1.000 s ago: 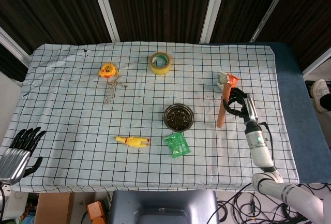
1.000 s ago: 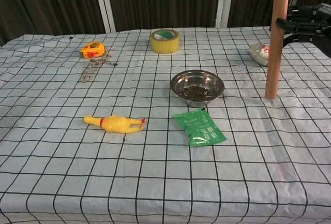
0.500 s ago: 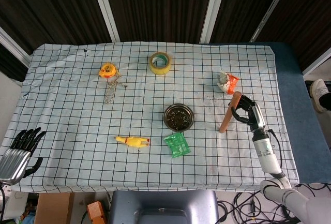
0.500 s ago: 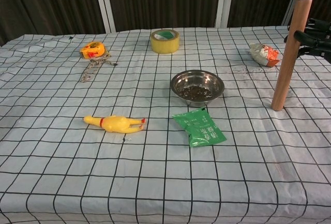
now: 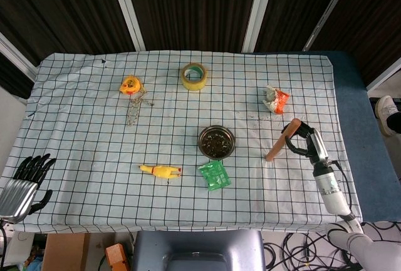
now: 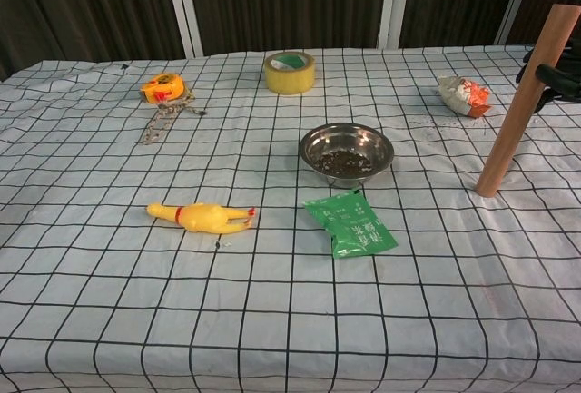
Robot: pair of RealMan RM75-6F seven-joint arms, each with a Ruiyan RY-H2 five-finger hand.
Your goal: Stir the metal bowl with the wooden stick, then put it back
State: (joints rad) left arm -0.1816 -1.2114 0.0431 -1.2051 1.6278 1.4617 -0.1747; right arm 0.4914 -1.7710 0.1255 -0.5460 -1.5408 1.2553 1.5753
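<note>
The metal bowl (image 5: 216, 141) (image 6: 346, 152) with dark bits inside sits in the middle of the checked cloth. To its right the wooden stick (image 5: 281, 140) (image 6: 525, 108) leans with its lower end on the cloth and its top tilted to the right. My right hand (image 5: 304, 141) (image 6: 556, 73) grips the stick near its top. My left hand (image 5: 26, 177) rests at the table's front left corner, fingers apart, holding nothing. It shows only in the head view.
A green packet (image 5: 214, 174) lies just in front of the bowl, a yellow rubber chicken (image 5: 160, 171) to its left. A crumpled orange-white wrapper (image 5: 275, 99) lies behind the stick. A yellow tape roll (image 5: 194, 76) and a yellow tape measure with chain (image 5: 131, 86) sit further back.
My right hand has drawn back towards the right front edge, and the stick has tipped from upright to leaning right, its foot staying on the cloth. The left hand has not moved.
</note>
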